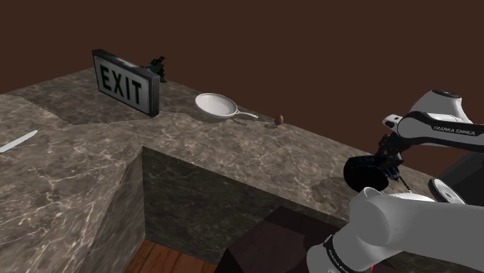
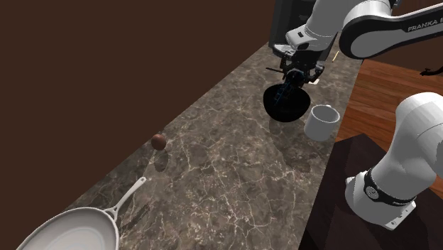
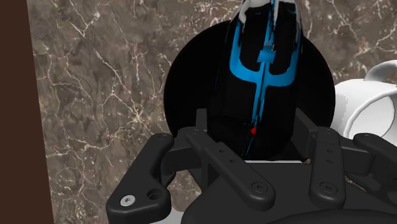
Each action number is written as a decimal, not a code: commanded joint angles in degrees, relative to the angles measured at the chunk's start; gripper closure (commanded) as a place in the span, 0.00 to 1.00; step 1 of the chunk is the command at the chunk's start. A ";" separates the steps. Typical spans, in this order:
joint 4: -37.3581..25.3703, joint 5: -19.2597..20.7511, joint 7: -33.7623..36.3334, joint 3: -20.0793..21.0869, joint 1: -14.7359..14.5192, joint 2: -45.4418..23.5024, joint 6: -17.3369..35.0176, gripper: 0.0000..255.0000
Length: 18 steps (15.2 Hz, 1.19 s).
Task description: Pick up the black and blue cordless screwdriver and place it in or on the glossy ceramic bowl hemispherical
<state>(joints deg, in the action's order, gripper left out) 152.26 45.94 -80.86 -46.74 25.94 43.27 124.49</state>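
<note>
My black gripper (image 2: 292, 73) hangs over the glossy black hemispherical bowl (image 2: 281, 111) at the counter's edge, shut on the black and blue cordless screwdriver (image 2: 286, 91). The tool points down into the bowl's opening. In the wrist view the screwdriver (image 3: 261, 70) runs out from between the fingers of the gripper (image 3: 254, 132), with the bowl (image 3: 188, 95) dark behind it. In the shoulder view the gripper (image 1: 385, 151) sits just above the bowl (image 1: 361, 174) near the stand; whether the tool touches the bowl is unclear.
A white mug (image 2: 321, 121) stands right beside the bowl. Farther along the marble counter lie a small brown ball (image 2: 158, 141) and a white frying pan (image 2: 67, 231). An EXIT sign (image 1: 124, 81) and a knife (image 1: 17, 142) sit at the far end.
</note>
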 commanded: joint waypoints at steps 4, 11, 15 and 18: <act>0.05 0.04 0.02 -0.01 0.01 0.01 0.06 1.00; -0.61 -0.96 -0.28 1.63 0.29 1.52 -2.31 0.00; -2.92 -3.79 -1.09 5.91 0.72 4.91 -8.54 0.00; -2.91 -3.80 -1.09 5.91 0.72 4.91 -8.54 0.00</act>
<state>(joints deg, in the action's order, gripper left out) 149.43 42.22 -81.97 -40.89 26.71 48.19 116.05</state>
